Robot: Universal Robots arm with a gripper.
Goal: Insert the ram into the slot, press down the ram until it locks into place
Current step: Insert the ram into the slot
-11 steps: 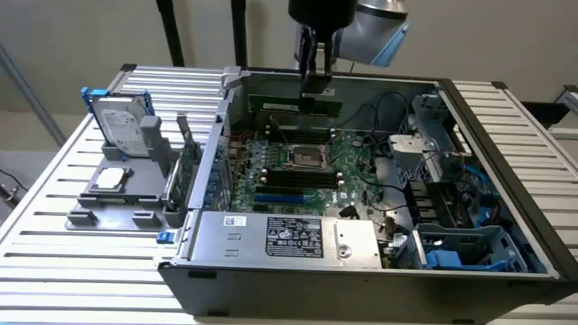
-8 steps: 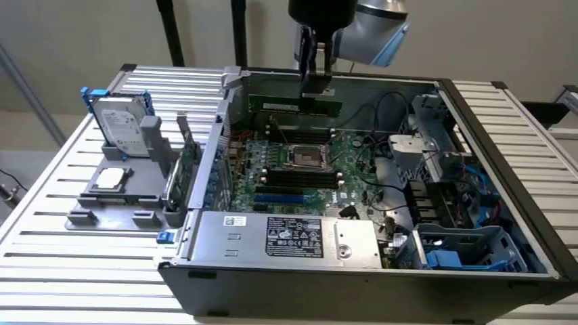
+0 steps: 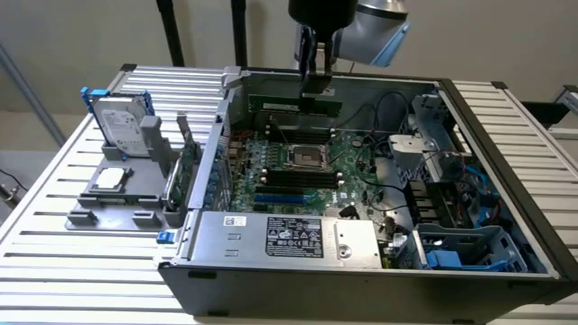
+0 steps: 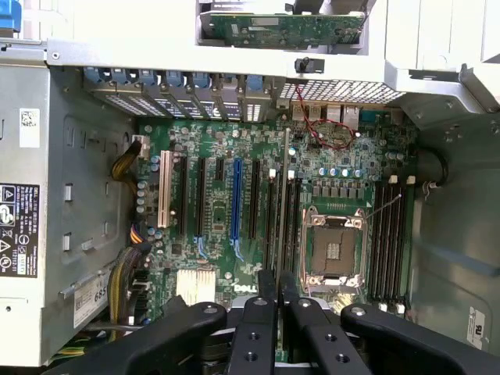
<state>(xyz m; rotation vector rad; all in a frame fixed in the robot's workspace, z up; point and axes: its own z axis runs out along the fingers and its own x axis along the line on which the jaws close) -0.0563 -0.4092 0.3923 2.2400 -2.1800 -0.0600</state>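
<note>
The ram (image 3: 281, 105), a long green stick, hangs level above the far side of the open computer case, with my gripper (image 3: 316, 87) shut on its upper edge. In the wrist view the ram (image 4: 287, 195) appears edge-on as a thin strip running out from between the black fingertips (image 4: 266, 291). It lies over the black memory slots (image 4: 283, 215) beside the square silver CPU socket (image 4: 334, 250). A second group of black slots (image 4: 388, 234) lies on the socket's other side. In the exterior view the slots (image 3: 298, 179) sit well below the ram.
A blue slot (image 4: 236, 199) and a white slot (image 4: 165, 187) lie among the black card slots. The power supply (image 3: 289, 237) fills the case's near side, with drive cages (image 3: 451, 203) at the exterior view's right. A grey holder (image 3: 118, 196) outside carries a hard drive (image 3: 124, 128) and an expansion card (image 3: 187, 169).
</note>
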